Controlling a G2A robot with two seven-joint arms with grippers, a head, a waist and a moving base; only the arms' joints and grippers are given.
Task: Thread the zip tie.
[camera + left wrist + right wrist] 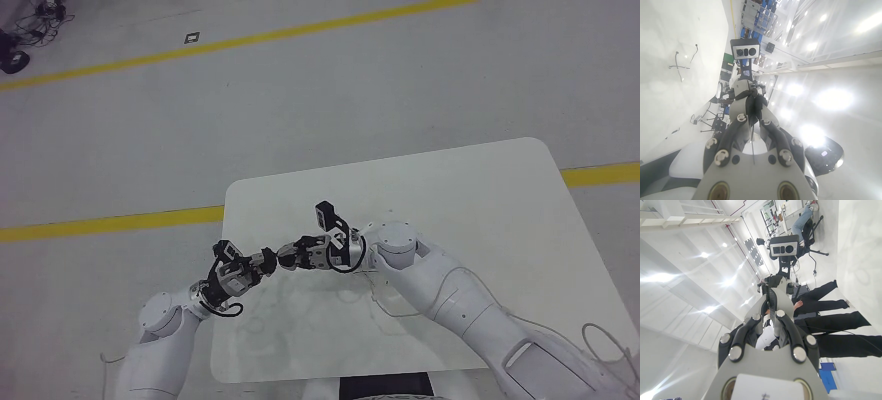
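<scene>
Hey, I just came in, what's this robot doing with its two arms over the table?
Its left gripper and right gripper meet tip to tip above the white table, threading a zip tie. The left is shut on the thin black zip tie, which runs back between its fingers. The right is pinched shut facing it; whether the tail is through cannot be seen. Spare ties lie on the table.

Black plastic zip tie (752, 136), smooth matt white table (480, 200), matt grey plastic left hand (754, 106)
</scene>
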